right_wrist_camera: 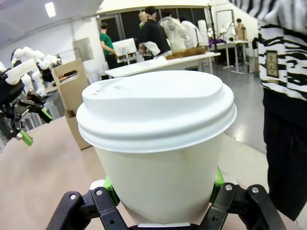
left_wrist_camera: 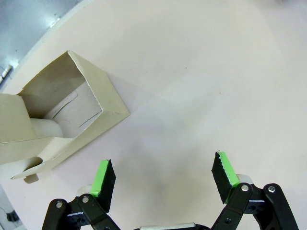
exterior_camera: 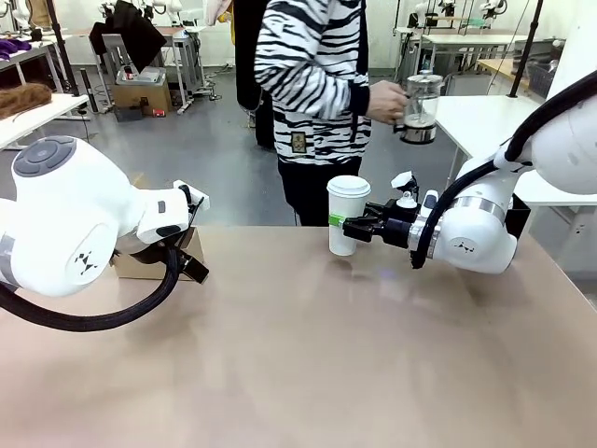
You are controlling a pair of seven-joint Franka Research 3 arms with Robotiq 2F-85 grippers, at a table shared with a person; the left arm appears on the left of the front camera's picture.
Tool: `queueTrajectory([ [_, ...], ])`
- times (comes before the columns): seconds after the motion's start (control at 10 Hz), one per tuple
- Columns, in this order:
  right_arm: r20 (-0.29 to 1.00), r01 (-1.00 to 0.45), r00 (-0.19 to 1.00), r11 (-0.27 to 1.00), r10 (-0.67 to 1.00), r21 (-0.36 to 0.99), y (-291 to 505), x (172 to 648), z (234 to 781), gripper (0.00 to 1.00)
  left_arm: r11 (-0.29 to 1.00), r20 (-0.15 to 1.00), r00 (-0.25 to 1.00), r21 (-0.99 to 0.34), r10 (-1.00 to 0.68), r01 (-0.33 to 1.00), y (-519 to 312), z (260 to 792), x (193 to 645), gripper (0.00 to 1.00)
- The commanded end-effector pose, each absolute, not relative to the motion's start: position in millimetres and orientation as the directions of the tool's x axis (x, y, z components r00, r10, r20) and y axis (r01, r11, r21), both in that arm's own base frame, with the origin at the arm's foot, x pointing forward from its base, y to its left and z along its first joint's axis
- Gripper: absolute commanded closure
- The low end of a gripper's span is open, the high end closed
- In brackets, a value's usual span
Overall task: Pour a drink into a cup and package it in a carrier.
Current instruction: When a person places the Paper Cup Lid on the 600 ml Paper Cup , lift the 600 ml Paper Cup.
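My right gripper (exterior_camera: 347,225) is pinching the cup (exterior_camera: 347,201) low on its wall, green pads on either side. The cup stands upright at the far middle of the table (exterior_camera: 308,364), a white lid on top, its long axis vertical. My left gripper (left_wrist_camera: 165,177) hangs over bare tabletop with jaws spread wide, holding nothing. The carrier (left_wrist_camera: 72,110) sits just beside it near the table's left edge, not touching, one cardboard pocket open to my left wrist view.

What matters next is direction: the carrier lies well apart from the cup, off to my left across the table. My left arm is nearer the carrier, but the cup is in my right. With the lid on, I judge packaging comes next — a level carry leftward, then straight down into a hole. Across the table, the person's hand (exterior_camera: 385,101) holds a glass jug (exterior_camera: 422,107).
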State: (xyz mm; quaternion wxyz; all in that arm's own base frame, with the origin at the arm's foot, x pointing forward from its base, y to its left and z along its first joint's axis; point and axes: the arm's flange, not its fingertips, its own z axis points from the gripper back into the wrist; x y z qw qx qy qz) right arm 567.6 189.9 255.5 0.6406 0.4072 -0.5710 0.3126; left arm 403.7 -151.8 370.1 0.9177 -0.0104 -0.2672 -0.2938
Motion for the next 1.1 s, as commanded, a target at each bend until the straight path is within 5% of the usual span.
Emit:
queueTrajectory([
  [0.0, 0.985, -0.863, 0.154, 0.475, -0.072, 0.17, 192.2, 566.1, 259.6, 0.2, 0.827, 0.498, 0.684, 0.136, -0.533, 0.545, -151.6, 370.4, 403.5, 0.0],
  [1.0, 0.985, -0.863, 0.154, 0.475, -0.072, 0.17, 192.2, 566.1, 259.6, 0.2, 0.827, 0.498, 0.684, 0.136, -0.533, 0.545, -151.6, 370.4, 403.5, 0.0],
])
